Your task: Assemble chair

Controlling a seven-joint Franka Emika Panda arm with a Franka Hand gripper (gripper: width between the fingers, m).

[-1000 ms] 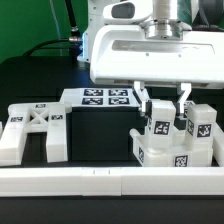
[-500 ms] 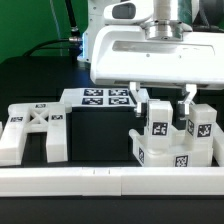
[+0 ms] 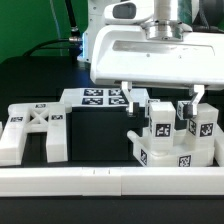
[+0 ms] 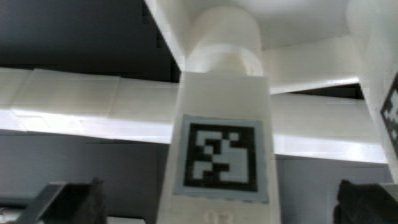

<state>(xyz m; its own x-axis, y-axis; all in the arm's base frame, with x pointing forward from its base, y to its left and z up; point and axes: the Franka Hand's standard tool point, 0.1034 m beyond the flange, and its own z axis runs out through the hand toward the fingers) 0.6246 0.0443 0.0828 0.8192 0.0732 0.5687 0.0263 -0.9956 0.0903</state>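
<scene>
My gripper (image 3: 162, 98) hangs open over the chair parts at the exterior view's right. Its two fingers stand well apart on either side of an upright white leg (image 3: 160, 119) with a tag, touching neither side of it. That leg stands on a white seat block (image 3: 165, 152), with a second tagged upright piece (image 3: 198, 126) beside it. In the wrist view the same leg (image 4: 222, 120) fills the middle between the dark fingertips (image 4: 64, 201) of the gripper (image 4: 214, 205), with a gap on each side. The X-braced frame (image 3: 30, 130) lies at the exterior view's left.
The marker board (image 3: 100, 97) lies flat behind the dark gap between the frame and the seat block. A long white border rail (image 3: 100, 182) runs along the front edge. The white robot body (image 3: 150, 50) looms above the parts.
The jaws have spread wide, from shut on the upright leg to well apart. The leg stays standing on the seat block. The arm itself has hardly moved.
</scene>
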